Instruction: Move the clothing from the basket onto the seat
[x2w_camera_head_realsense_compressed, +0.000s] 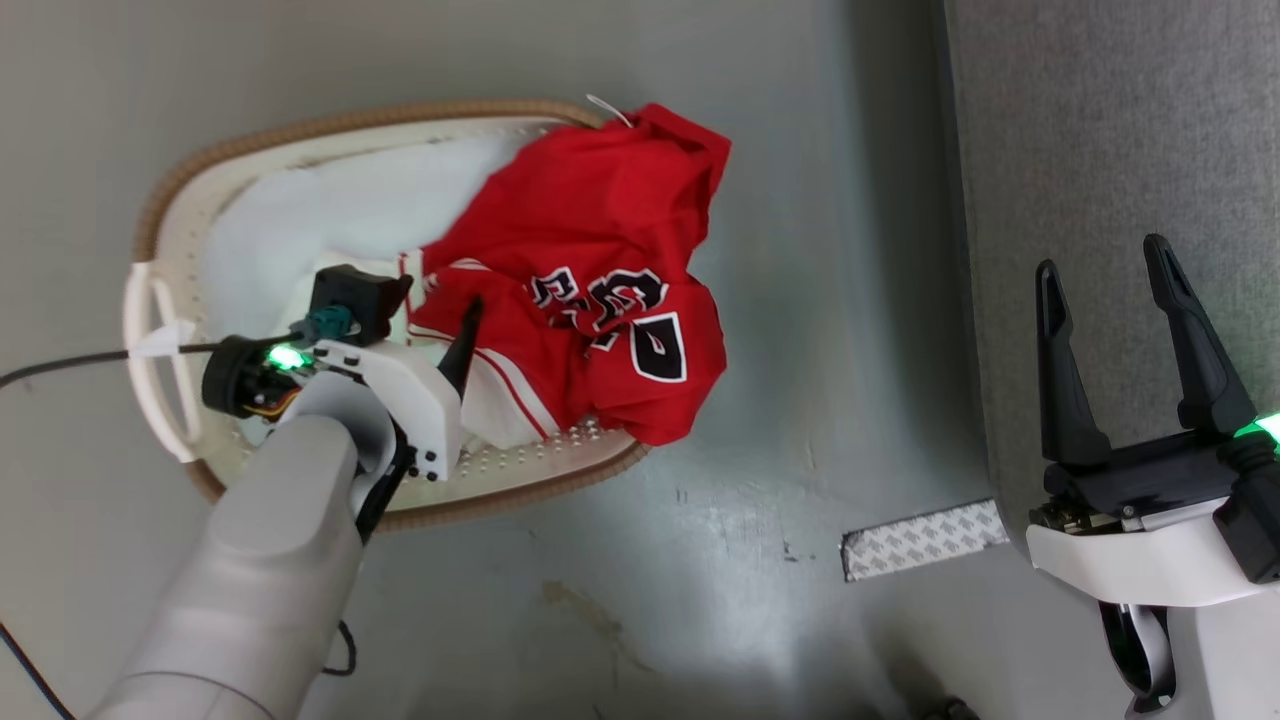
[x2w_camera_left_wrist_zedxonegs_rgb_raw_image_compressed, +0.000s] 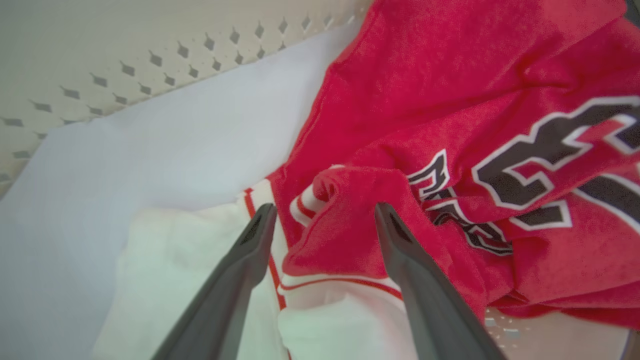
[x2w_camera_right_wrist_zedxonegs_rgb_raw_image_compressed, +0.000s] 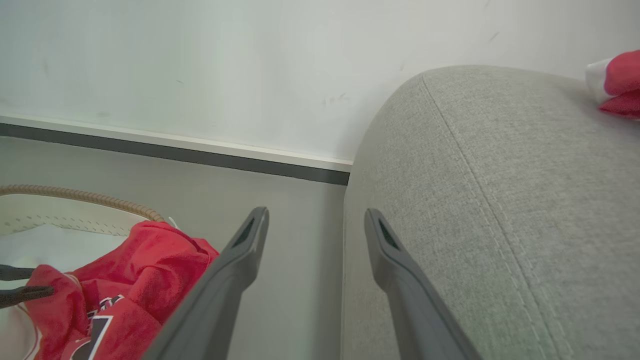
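The left gripper (x2w_camera_left_wrist_zedxonegs_rgb_raw_image_compressed: 325, 210), open and holding nothing, straddles a raised fold of the red jersey (x2w_camera_head_realsense_compressed: 600, 200) in the basket (x2w_camera_head_realsense_compressed: 330, 125); the right gripper (x2w_camera_head_realsense_compressed: 1105, 265), open and empty, sits by the sofa (x2w_camera_head_realsense_compressed: 1100, 150), farther off.

A strip of bare floor (x2w_camera_head_realsense_compressed: 820, 300) runs open between the basket (x2w_camera_head_realsense_compressed: 300, 128) and the sofa (x2w_camera_head_realsense_compressed: 1100, 150), with a flat tape strip (x2w_camera_head_realsense_compressed: 925, 540) lying by the sofa's near corner. Inside the basket, the left side over the pale lining (x2w_camera_head_realsense_compressed: 300, 230) is free. The jerseys (x2w_camera_head_realsense_compressed: 600, 220) heap the right side and overhang its right rim.
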